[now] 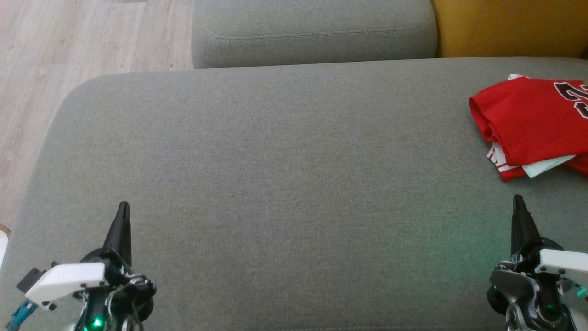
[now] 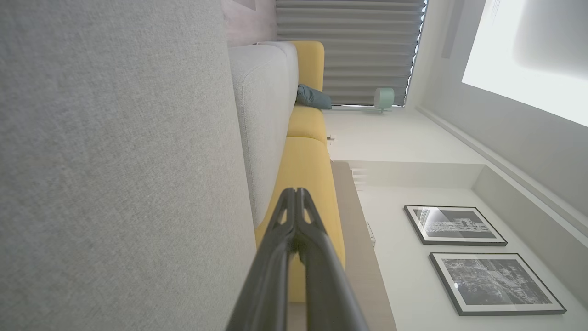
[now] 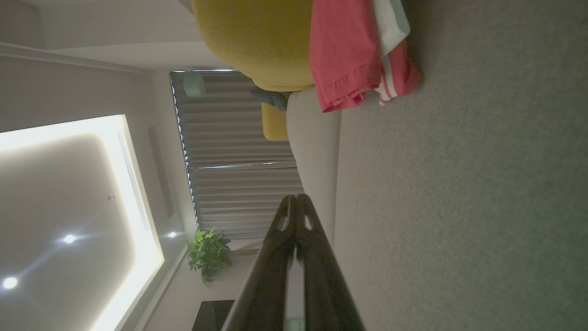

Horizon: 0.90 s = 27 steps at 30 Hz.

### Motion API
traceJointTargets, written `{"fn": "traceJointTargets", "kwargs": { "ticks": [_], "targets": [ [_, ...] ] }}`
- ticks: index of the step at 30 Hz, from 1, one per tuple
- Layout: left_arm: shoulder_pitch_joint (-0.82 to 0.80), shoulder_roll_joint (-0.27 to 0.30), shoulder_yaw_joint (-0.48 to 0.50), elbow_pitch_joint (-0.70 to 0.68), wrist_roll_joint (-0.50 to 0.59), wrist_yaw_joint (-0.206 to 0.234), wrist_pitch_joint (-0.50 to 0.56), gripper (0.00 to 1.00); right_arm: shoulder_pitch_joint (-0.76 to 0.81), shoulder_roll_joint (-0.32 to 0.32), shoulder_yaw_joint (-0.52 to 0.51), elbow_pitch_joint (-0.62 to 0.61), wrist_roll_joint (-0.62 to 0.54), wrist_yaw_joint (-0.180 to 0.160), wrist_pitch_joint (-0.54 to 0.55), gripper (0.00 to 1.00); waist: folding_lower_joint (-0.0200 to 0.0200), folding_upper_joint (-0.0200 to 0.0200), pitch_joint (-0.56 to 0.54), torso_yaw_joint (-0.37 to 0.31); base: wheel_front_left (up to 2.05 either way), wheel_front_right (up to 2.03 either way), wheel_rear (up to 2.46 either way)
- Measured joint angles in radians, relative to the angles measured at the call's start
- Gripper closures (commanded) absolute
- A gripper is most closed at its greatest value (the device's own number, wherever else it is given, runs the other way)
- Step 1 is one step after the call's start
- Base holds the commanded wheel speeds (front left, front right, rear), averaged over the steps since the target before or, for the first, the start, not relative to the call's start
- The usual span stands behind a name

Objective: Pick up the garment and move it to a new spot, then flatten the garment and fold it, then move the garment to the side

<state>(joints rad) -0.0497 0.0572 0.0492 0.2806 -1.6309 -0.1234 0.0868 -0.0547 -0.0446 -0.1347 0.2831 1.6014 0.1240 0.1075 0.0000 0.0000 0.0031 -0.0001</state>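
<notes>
So the red garment (image 1: 533,124) is seen lying loosely folded at the far right of the big grey cushion (image 1: 275,184), with white trim poking out underneath and dark numbers cut off at the picture's edge. The left pincer (image 1: 123,206) is found low on the left, fingers pressed fully together, nothing held. Same goes for the right pincer (image 1: 517,198) low on the right: closed tight on nothing, parked near the garment but not touching it. A yellow cushion (image 1: 505,27) is spotted behind the garment, and wooden floor (image 1: 69,41) off to the left
</notes>
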Motion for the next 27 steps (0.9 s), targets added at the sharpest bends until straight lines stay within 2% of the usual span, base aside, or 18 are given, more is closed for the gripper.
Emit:
{"fn": "traceJointTargets", "kwargs": {
  "ticks": [27],
  "targets": [
    [0.0,-0.003,0.009,0.0,0.0,0.0,0.008,1.0,0.0,0.0,0.0,0.0,0.0,0.0,0.0,1.0,0.0,0.0,0.0,0.0,0.0,0.0,0.0]
  ]
}}
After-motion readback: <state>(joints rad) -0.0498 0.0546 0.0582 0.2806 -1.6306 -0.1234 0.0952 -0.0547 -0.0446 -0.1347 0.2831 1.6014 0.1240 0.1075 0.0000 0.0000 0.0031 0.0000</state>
